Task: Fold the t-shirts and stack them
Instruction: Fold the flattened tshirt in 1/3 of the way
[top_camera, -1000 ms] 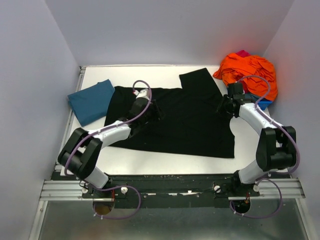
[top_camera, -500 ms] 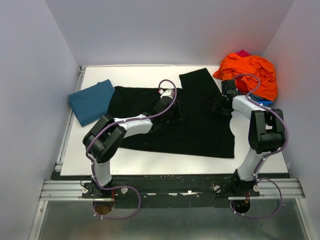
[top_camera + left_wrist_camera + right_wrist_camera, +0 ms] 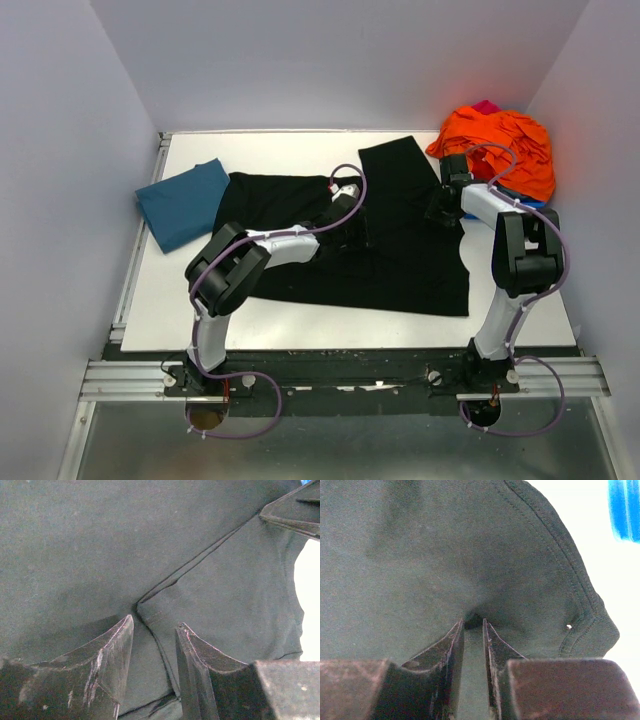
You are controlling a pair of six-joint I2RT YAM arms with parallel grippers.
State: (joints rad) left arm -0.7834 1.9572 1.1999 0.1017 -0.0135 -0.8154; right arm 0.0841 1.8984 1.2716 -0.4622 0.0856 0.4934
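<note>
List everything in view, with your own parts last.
black shirt: 1, black, spread flat across the middle of the table
teal shirt: 1, teal-blue, folded, at the left edge of the table
orange cloth: 1 pile, orange, far right corner
pink cloth: 1 scrap showing, pink, behind the top of the orange pile
bin: 1, blue, mostly hidden under the orange pile
table: 1, white
left claw: 1, black, on the black shirt's middle, jaws apart astride a seam
right claw: 1, black, at the black shirt's shoulder, jaws narrow at a pucker
</note>
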